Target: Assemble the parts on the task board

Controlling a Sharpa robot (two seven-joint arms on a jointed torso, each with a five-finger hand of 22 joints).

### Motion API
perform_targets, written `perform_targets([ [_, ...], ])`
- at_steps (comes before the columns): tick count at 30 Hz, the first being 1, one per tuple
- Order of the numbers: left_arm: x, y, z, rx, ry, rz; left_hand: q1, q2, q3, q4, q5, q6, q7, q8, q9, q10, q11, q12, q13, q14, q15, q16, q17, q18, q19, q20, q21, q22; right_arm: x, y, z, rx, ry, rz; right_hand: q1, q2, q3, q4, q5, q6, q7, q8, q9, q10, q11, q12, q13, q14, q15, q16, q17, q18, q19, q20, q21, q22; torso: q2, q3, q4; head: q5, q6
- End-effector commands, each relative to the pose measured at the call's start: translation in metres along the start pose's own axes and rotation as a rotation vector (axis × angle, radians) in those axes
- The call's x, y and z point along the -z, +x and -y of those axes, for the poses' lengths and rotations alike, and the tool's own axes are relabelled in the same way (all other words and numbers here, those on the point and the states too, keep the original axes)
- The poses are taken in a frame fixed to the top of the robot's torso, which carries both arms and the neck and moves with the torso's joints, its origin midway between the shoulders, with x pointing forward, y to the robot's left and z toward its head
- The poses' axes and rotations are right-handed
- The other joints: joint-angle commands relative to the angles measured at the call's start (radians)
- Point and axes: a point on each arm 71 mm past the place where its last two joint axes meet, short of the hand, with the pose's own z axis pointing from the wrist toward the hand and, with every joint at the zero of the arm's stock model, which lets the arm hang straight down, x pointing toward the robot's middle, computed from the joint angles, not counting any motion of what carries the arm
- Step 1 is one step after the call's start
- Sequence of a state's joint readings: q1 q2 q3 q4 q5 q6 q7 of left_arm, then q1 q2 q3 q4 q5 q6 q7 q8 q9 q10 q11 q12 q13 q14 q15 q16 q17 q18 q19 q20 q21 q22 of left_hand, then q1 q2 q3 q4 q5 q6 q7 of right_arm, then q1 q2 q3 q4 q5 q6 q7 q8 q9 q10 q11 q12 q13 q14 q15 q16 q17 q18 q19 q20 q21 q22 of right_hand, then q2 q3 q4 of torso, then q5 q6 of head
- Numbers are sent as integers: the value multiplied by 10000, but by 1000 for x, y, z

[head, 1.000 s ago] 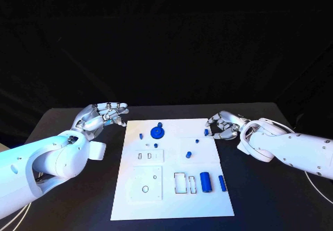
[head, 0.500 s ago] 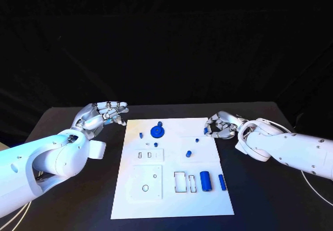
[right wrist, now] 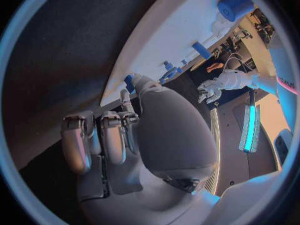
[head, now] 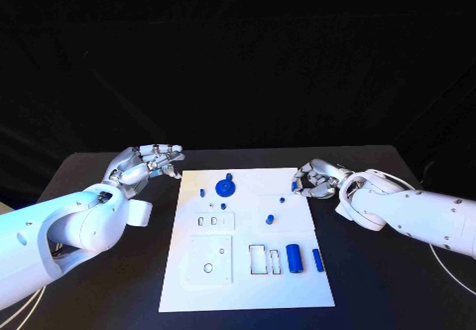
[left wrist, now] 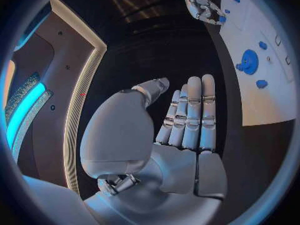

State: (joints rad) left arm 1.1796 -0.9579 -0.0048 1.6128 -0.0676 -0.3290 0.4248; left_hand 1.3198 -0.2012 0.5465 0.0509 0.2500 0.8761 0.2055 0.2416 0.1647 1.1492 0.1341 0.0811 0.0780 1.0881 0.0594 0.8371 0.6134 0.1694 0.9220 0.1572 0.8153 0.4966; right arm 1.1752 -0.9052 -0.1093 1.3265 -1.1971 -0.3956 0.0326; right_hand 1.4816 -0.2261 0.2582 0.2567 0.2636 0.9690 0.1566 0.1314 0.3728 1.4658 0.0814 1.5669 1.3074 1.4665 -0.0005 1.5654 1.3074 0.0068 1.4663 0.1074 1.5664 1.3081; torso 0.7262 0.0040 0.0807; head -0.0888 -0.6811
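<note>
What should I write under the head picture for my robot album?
Two robot hands, left hand and right hand, flank a white task board dotted with small blue parts.

Black table (head: 109,275): matte top, carries white task board (head: 298,289) at approx. centre, laid flat, long axis running away from the robot. Bare table surface visible to both sides of board and at its near and far edges.

Backdrop: dark, unlit | task board (head: 248,247): brightly lit from above, faint glare | arms: bluish sheen | wrist views: strong fisheye bending at rims
</note>
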Motion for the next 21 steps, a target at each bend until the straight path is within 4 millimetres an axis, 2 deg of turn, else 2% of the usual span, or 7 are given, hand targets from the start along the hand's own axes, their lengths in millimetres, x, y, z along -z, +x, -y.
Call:
perform_targets([
  [1, 0, 2, 1, 38, 59, -192, 24, 68, 65, -12, -49, 42, 54, 63, 16, 41, 26, -16, 13, -54, 7, 61, -9, 117, -68, -23, 25, 9, 0, 4, -1, 91, -30, -169, 25, 98, 31, 9, 9, 75, -21, 38, 9, 1050, -66, 39, 2634, 1043, -46, 54, 2634, -68, 1045, -46, 44, 2627, 0, 0, 9, 0, -1],
  [16, 0, 1, 1, 34, 3, -190, 25, 68, 68, -15, -49, 40, 54, 63, 16, 40, 28, -17, 12, -57, 7, 63, -11, 117, -76, -23, 35, 15, -1, 5, -4, 72, -76, -132, -2, 49, 26, 33, -16, 36, -13, 5, -9, 1050, -69, 39, 2634, 1043, -63, 54, 2634, -68, 1045, -68, 44, 2627, -4, 2, 1, 6, 14],
  [21, 0, 1, 1, 36, -8, -195, 27, 65, 70, -21, -51, 36, 57, 61, 16, 36, 29, -19, 11, -63, 9, 66, -16, 116, -90, -22, 49, 26, -1, 5, -4, 69, -95, -134, 72, 124, 146, 30, 21, 158, -49, 52, 1, 1050, -92, 39, 2634, 1043, -103, 54, 2634, -68, 1045, -104, 44, 2627, -3, 3, 3, 7, 15],
])
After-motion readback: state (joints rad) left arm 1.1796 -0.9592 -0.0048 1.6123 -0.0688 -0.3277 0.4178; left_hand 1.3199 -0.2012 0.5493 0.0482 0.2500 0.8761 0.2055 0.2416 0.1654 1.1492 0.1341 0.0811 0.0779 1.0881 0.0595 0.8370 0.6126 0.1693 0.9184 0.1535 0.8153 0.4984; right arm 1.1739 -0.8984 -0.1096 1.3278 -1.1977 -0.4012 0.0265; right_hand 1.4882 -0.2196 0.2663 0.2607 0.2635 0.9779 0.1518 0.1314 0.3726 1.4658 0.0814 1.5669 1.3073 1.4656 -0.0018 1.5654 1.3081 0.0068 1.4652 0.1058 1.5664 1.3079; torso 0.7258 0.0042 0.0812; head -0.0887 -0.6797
